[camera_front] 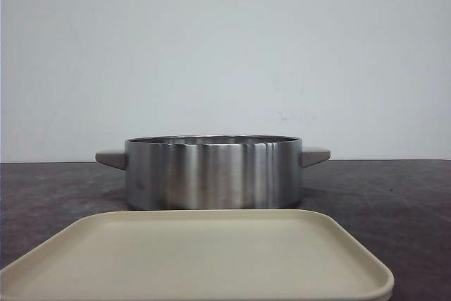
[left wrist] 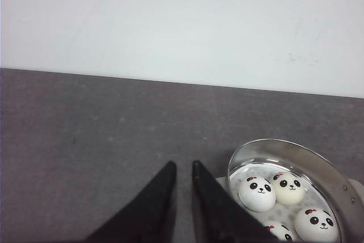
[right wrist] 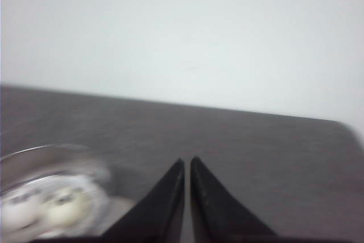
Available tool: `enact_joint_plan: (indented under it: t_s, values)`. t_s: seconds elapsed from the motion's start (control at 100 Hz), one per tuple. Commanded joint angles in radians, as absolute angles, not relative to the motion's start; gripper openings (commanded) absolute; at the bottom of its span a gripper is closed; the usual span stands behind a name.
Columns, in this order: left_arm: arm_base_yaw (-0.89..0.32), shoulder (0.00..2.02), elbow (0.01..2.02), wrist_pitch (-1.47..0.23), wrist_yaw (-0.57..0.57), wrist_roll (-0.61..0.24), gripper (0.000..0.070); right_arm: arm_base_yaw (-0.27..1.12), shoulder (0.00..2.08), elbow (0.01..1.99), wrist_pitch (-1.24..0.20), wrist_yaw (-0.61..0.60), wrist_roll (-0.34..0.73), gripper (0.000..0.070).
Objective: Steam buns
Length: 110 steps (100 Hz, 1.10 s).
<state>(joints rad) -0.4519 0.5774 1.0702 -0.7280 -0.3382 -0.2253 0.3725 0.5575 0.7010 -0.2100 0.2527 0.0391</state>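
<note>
Several white panda-faced buns [left wrist: 257,193] lie inside a round steel pot [left wrist: 273,143] in the left wrist view. In the front view the pot [camera_front: 211,173] stands mid-table with grey side handles, and its wall hides the buns. My left gripper [left wrist: 183,164] is over bare tabletop beside the pot, empty, with its fingers almost together. My right gripper [right wrist: 187,160] is shut and empty over the table on the pot's other side. The blurred right wrist view shows the pot [right wrist: 34,152] with buns [right wrist: 62,209] in it. Neither gripper shows in the front view.
A beige rounded-square tray [camera_front: 197,259] lies bare at the front of the table, just before the pot. The dark tabletop [camera_front: 394,195] runs back to a plain white wall.
</note>
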Motion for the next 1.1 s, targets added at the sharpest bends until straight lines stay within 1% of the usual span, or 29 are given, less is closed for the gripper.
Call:
enact_joint_plan:
  t_s: [0.0,0.08,0.17,0.23,0.31,0.43,0.62,0.77,1.09]
  values:
    - [-0.455,0.581,1.079,-0.718,-0.341,-0.228,0.0000,0.289,0.480,0.582,-0.109,0.236,0.011,0.0012]
    - [-0.455,0.581,1.079,-0.718,-0.341,-0.228,0.0000,0.201,0.384,0.450,-0.046,0.236,0.011,0.0012]
    - [-0.455,0.581,1.079,-0.718,-0.341,-0.228,0.0000,0.133,0.301,0.325,-0.038,0.234,0.012,0.0012]
    - [-0.455,0.581,1.079,-0.718,-0.341,-0.228,0.0000,0.106,0.261,0.252,-0.038,0.220,0.012,0.0012]
    - [-0.455,0.581,1.079,-0.718,-0.341,-0.228,0.0000,0.081,0.215,0.168,-0.038,0.171,0.014,0.0012]
    - [-0.455,0.581,1.079,-0.718,-0.341,-0.228,0.0000,0.057,0.163,0.082,-0.037,0.110,0.014,0.0012]
    - [-0.455,0.581,1.079,-0.718,-0.341,-0.228,0.0000,0.042,0.078,0.012,-0.044,0.103,0.014,0.0012]
    - [-0.455,0.581,1.079,-0.718,-0.341,-0.228,0.0000,0.042,0.002,0.012,-0.179,0.105,0.014,0.0012]
    - [-0.455,0.581,1.079,-0.718,-0.341,-0.228,0.0000,0.043,0.004,0.012,-0.165,0.104,0.011,0.0012]
